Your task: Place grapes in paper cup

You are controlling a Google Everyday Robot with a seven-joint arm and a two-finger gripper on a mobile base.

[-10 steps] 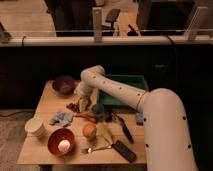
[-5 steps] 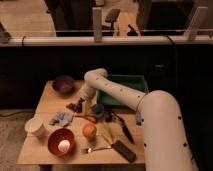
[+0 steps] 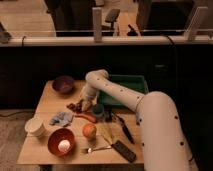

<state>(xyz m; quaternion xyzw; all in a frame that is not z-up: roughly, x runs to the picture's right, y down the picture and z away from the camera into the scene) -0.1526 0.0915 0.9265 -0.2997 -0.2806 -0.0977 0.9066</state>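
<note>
Pickup looks to be the step in hand. In the one camera view, my gripper [image 3: 86, 103] is low over the wooden table [image 3: 49, 103]. It sits at the edge of the small flat cluster of dark red-purple grapes [image 3: 75, 106], touching them or just beside them; whether it has closed on them I cannot tell. The grapes lie on the tabletop between the round purple bowl [image 3: 63, 84] behind and the crumpled grey-blue cloth [image 3: 61, 118] in front, with the orange carrot-like stick [image 3: 86, 117] just beside them. The white paper cup [image 3: 36, 127] stands well apart toward the table's near edge, close to the red bowl [image 3: 61, 141]. Next, I judge, comes a sure hold on the cluster, a lift clear of the cloth, then a carry across to the cup's mouth.
</note>
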